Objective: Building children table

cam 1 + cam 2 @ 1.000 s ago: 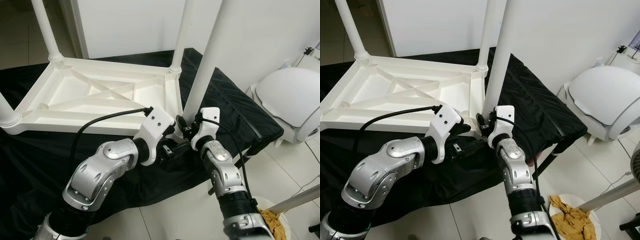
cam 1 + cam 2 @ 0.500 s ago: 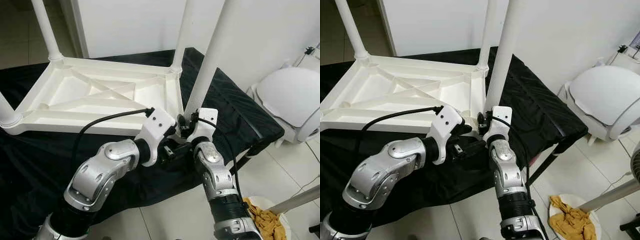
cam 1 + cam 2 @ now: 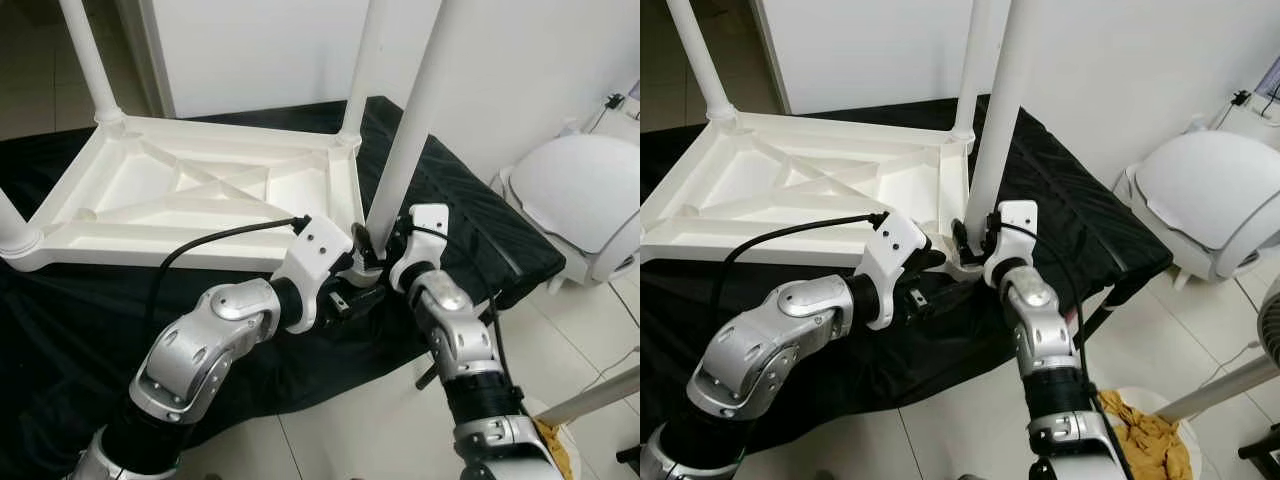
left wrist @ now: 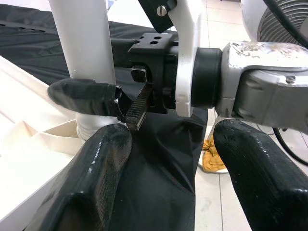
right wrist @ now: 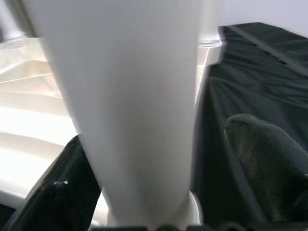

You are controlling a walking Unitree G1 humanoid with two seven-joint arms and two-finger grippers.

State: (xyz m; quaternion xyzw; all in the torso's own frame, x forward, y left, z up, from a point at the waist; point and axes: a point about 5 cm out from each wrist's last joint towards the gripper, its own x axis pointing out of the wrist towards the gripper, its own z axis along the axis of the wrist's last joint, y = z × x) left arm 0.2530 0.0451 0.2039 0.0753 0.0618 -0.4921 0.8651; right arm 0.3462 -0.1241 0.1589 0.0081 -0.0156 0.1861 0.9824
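A white children's table lies upside down on a black cloth, with its legs pointing up. My right gripper is at the base of the near right leg. Its fingers straddle the leg: one finger lies against it, and the other finger stands a little apart, so the gripper is open. My left gripper is open just in front of that corner and low over the cloth. Its two fingers point at the leg's socket and hold nothing.
Three more legs stand at the other corners. A white rounded appliance sits on the floor to the right. A dish with a yellow rag lies by my right arm. The cloth's edge drops off on my side of both grippers.
My right forearm has swung to the right and its wrist has turned around the leg's base. The left arm has hardly moved.
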